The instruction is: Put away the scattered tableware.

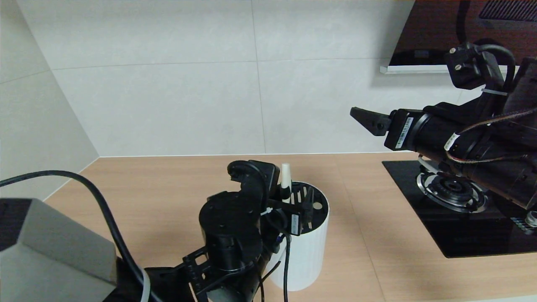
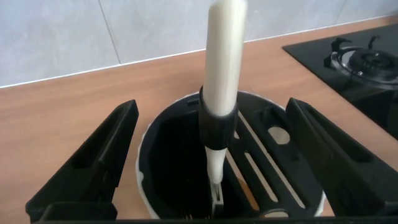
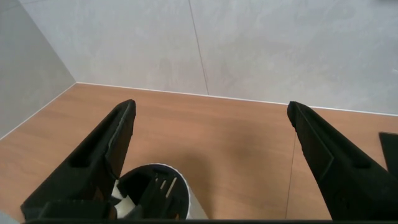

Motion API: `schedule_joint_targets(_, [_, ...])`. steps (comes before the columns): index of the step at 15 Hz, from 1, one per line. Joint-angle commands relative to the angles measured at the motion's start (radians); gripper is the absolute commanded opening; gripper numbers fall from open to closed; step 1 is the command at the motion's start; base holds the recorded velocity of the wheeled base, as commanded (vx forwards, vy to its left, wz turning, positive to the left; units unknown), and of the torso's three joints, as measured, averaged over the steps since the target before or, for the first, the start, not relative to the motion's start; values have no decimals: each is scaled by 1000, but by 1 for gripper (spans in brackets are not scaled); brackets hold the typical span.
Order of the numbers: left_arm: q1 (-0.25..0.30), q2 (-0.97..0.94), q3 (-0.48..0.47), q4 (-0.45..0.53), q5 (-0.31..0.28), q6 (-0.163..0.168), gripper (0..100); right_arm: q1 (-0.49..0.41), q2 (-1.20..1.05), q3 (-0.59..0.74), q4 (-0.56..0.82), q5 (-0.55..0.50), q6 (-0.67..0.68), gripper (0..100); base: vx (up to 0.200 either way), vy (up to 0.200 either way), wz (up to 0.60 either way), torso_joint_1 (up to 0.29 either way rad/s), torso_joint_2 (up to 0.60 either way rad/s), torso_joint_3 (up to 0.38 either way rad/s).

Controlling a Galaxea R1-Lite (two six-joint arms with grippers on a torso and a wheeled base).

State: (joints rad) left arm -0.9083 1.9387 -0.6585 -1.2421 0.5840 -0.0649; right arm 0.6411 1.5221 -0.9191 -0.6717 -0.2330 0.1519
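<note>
Wall (image 1: 168, 84): pale tiles behind the counter, from 9 to 3 o'clock in the head view.
Counter (image 1: 168, 188): light wood, meets the wall at its 12 o'clock edge.
Stove (image 1: 461, 235): black glass top set in the counter at 4 o'clock in the head view; one burner (image 1: 452, 188) is visible.
Holder (image 1: 306, 247): white ribbed cylinder with a black slotted top, upright on the counter at 6 o'clock, well apart from the stove at its 3 o'clock.
Right gripper (image 3: 211, 107): raised above the counter at the holder's 2 o'clock; fingers spread wide, nothing between them.
Left gripper (image 2: 211, 107): over the holder's top; fingers (image 2: 93, 155) spread wide on either side of the utensil, not touching it.
Utensil (image 1: 285, 176): white handle with a black collar, upright in the holder's open compartment, handle rising above the rim.
</note>
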Motion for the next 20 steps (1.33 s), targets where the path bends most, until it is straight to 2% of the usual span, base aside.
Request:
schedule_joint_targets(1, [-1,-115,45,-37,-52,-4,100,0,-8,6,1,1,-26,100,0,0,0,0,0,0])
schedule_joint_targets(3, [-4,-233,69,-39,-107,23,100,-8,-10,9,-2,0,-69,100,0,0,0,0,0,0])
schedule_joint_targets(4, [-4,-280,65,-40,-112,43,100,-29,-11,9,-9,1,-83,100,0,0,0,0,0,0])
schedule_joint_targets(5, [-3,-299,62,-40,-113,50,100,-37,-16,8,-9,1,-84,100,0,0,0,0,0,0])
schedule_joint_targets(6, [8,-386,60,-43,-188,46,100,-50,-60,13,-6,0,-84,100,0,0,0,0,0,0])
schedule_joint_targets(9, [164,-578,125,-33,-345,40,100,-92,-184,75,-2,0,-86,100,0,0,0,0,0,0])
schedule_joint_targets(10, [192,-635,146,-10,-368,40,100,-100,-231,100,1,1,-86,100,0,0,0,0,0,0])
schedule_joint_targets(11, [224,-713,178,59,-371,40,100,-101,-287,135,4,1,-87,100,0,0,0,0,0,0])
schedule_joint_targets(13, [332,-899,240,262,-382,39,100,-107,-416,232,32,0,-95,100,0,0,0,0,0,0])
schedule_joint_targets(14, [351,-951,250,316,-388,39,100,-118,-451,260,41,1,-97,100,0,0,0,0,0,0])
schedule_joint_targets(15, [373,-1080,269,454,-391,40,100,-149,-534,329,61,0,-97,100,0,0,0,0,0,0])
schedule_joint_targets(16, [382,-1147,273,535,-392,40,100,-169,-582,361,73,1,-97,100,0,0,0,0,0,0])
schedule_joint_targets(17, [451,-1317,270,764,-420,43,100,-224,-715,442,127,1,-97,100,0,0,0,0,0,0])
schedule_joint_targets(18, [493,-1422,258,892,-454,43,100,-239,-806,477,178,1,-97,100,0,0,0,0,0,0])
schedule_joint_targets(20, [598,-1580,250,1064,-517,42,100,-261,-987,500,356,0,-103,100,0,0,0,0,0,0])
